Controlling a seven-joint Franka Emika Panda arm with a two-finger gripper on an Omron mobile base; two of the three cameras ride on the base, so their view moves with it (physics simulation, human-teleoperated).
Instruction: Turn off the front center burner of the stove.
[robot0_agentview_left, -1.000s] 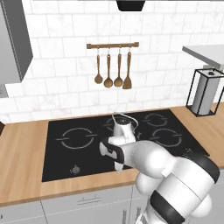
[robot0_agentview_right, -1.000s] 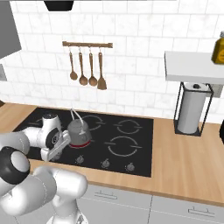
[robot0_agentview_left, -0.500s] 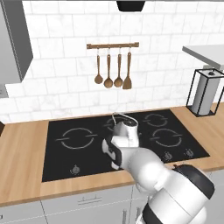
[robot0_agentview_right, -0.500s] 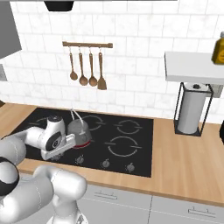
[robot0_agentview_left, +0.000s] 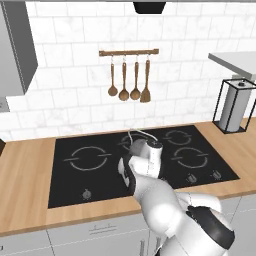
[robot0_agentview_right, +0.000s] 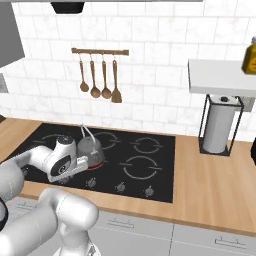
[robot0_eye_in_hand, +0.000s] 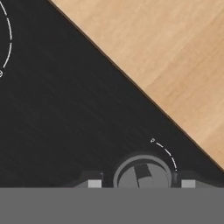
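The stove (robot0_agentview_right: 150, 165) is a black glass cooktop set in a wooden counter. A grey kettle (robot0_agentview_right: 89, 146) stands on the front center burner (robot0_agentview_right: 98, 163), which glows red at the kettle's base. My gripper (robot0_agentview_right: 65, 176) points down at the stove's front edge, just left of the kettle. In the hand view the gripper (robot0_eye_in_hand: 141, 183) is open, with a small silvery knob (robot0_eye_in_hand: 142, 174) between its two fingertips (robot0_eye_in_hand: 94, 183) and a gap on each side. In the left base view my arm hides the burner and part of the kettle (robot0_agentview_left: 146, 149).
More knobs (robot0_agentview_right: 120, 187) line the stove's front edge to the right. A utensil rail (robot0_agentview_right: 100, 51) hangs on the tiled wall. A paper towel holder (robot0_agentview_right: 219, 125) stands on the counter at the right, under a shelf (robot0_agentview_right: 220, 75) with a bottle (robot0_agentview_right: 249, 56).
The hand has sunk a little toward the stove's front edge, and the arm has folded lower. The kettle has not moved and the burner still glows red.
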